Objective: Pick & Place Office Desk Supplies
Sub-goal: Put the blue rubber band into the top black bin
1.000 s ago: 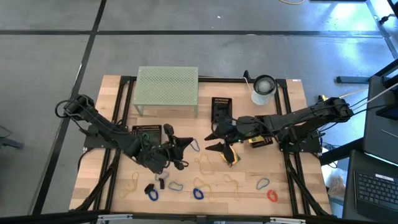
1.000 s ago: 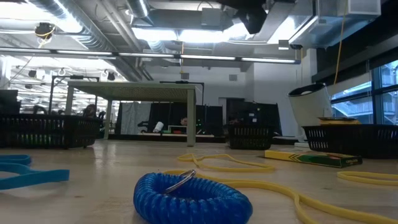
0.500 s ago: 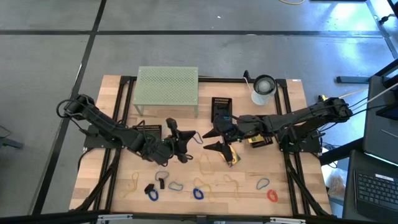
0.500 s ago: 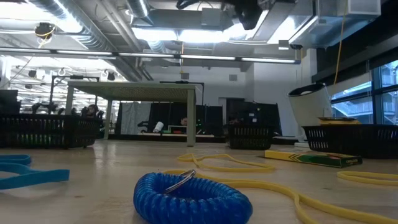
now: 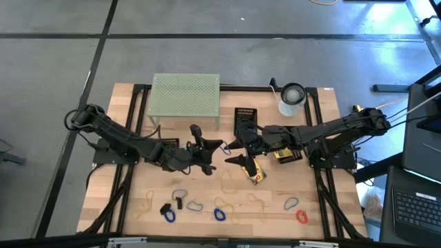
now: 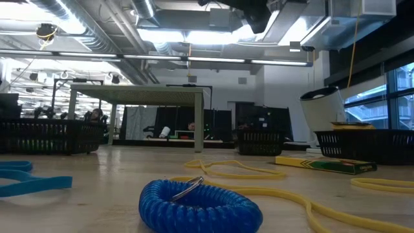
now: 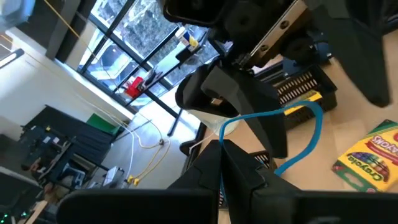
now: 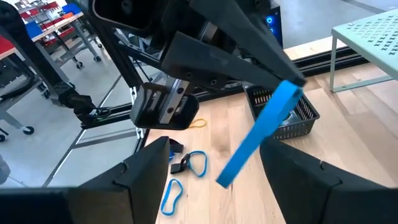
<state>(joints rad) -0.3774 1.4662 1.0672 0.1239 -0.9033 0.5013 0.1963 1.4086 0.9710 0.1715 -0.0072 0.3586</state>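
The blue band is a thin, flat, flexible loop of bright blue, hanging in the air above the middle of the surface, near the front edge of the small black basket. One end of it is pinched between the clenched fingers of the left end effector, and it sags in a limp arc; in the right wrist view it reads as a flat blue strip slanting across the gap between that arm's fingers. The right end effector sits just beside it with its fingers spread wide, grasping nothing. This looks like a handover in mid-air: the left arm presents the band and the right arm lines up to take it. The next move likely calls for the right fingers to close over the free part of the loop, with the left letting go only after that grip is firm, since so soft a band could slip or fold away. Below them a yellow-green crayon box lies on the surface, and farther toward the front edge lie tan rubber bands, blue coiled wristbands and rubber bands, a red coiled band and a small black clip, all waiting.
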